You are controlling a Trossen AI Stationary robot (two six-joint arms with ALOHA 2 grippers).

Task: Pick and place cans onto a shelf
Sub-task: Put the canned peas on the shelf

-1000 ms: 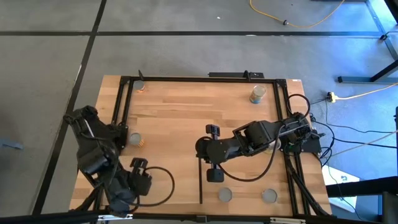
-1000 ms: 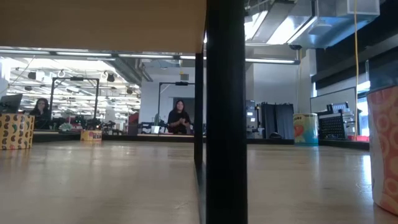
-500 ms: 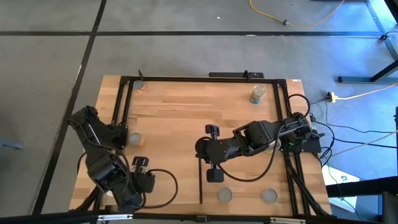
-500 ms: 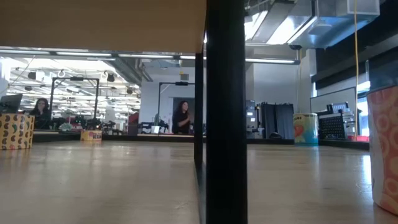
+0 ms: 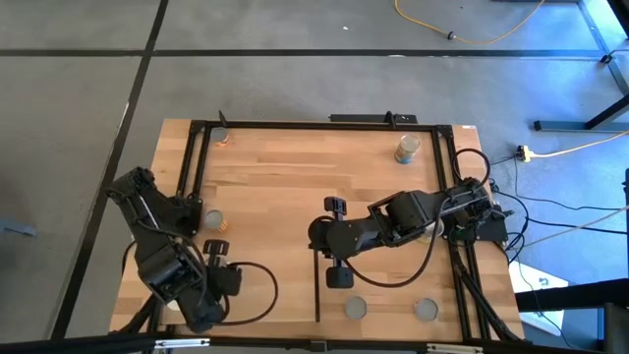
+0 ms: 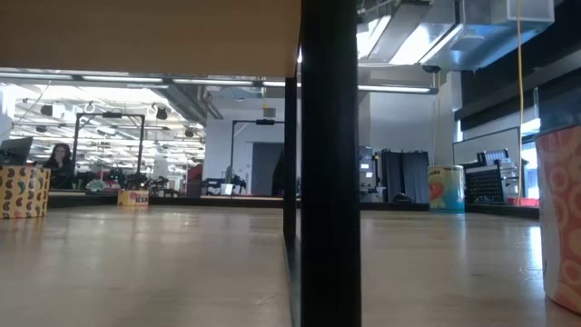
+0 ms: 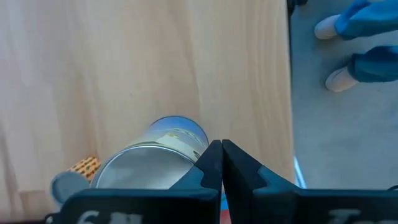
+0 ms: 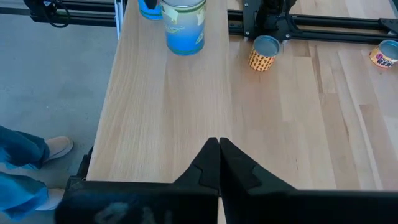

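Observation:
My left gripper (image 7: 221, 163) is shut and points steeply down over the table's near-left corner (image 5: 211, 280). Its tips show right beside a bluish-labelled can (image 7: 163, 155) with a grey top; I see no touch. The same can (image 8: 183, 23) stands upright in the right wrist view. My right gripper (image 8: 219, 155) hangs shut and empty above the table's middle (image 5: 316, 236). Two grey-topped cans (image 5: 356, 309) (image 5: 425, 310) stand on the shelf (image 5: 388, 287), the pale panel right of a thin black strip (image 5: 316, 285).
An orange-labelled can (image 5: 211, 220) stands by the left frame rail, another (image 5: 221, 136) at the far left corner, and a larger can (image 5: 406, 147) at the far right. A black metal frame (image 5: 314, 124) borders the table. A person's pale shoes (image 7: 348, 43) show beyond the near edge.
My left gripper has sunk a little over the near-left corner and tipped more steeply down, staying shut. My right arm has kept still. In the room behind the table, a person has walked out of sight behind the black post.

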